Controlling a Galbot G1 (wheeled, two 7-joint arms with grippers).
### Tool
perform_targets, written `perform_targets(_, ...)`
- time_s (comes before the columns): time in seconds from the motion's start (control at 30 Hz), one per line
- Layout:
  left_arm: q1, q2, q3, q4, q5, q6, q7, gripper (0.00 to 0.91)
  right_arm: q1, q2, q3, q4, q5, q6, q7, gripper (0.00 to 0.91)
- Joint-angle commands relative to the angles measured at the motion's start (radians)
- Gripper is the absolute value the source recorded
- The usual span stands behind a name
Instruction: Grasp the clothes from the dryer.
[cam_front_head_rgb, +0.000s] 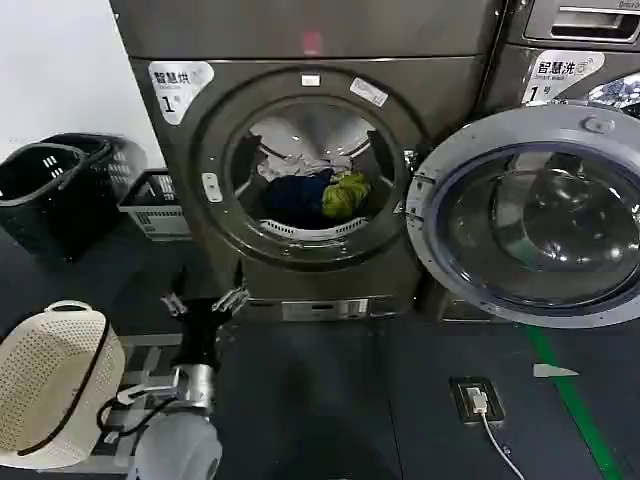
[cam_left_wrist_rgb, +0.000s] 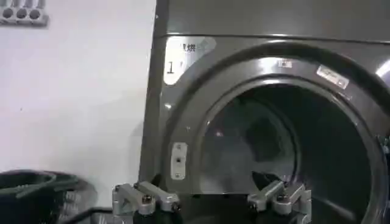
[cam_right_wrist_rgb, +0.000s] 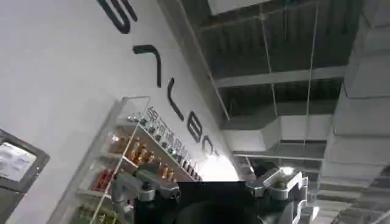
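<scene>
Left gripper (cam_front_head_rgb: 203, 300): fingers spread wide, holding nothing, touching nothing; low, in front of the dryer (cam_front_head_rgb: 420, 40), left of its porthole.
Right gripper (cam_right_wrist_rgb: 210, 193): fingers spread, empty, aimed up at a ceiling and a wall.
Clothes (cam_front_head_rgb: 315, 185): heaped low in the drum, white at the back, navy in front, yellow-green to the right.
Door (cam_front_head_rgb: 530, 215): swung fully open to the right.
Handling: likely light, limp, perhaps tangled; pinch a raised fold, the yellow-green bunch looks easiest.

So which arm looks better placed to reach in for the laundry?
Probably the left. The left gripper hangs open in front of the dryer, facing its porthole and the clothes.
</scene>
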Motion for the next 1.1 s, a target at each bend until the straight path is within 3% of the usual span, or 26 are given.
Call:
perform_targets(0.03, 0.003, -0.003, 0.001, -0.001, 0.011, -0.001, -0.010, 0.907, 0.002, -0.002, -0.003, -0.001, -0.002, 0.000, -0.010, 0.907)
perform_targets(1.1, -0.010, -0.017, -0.056, 0.002, 0.016, 0.004, 0.017, 0.907, 0.017, -0.011, -0.006, -0.010, 0.027, 0.009, -0.010, 0.907)
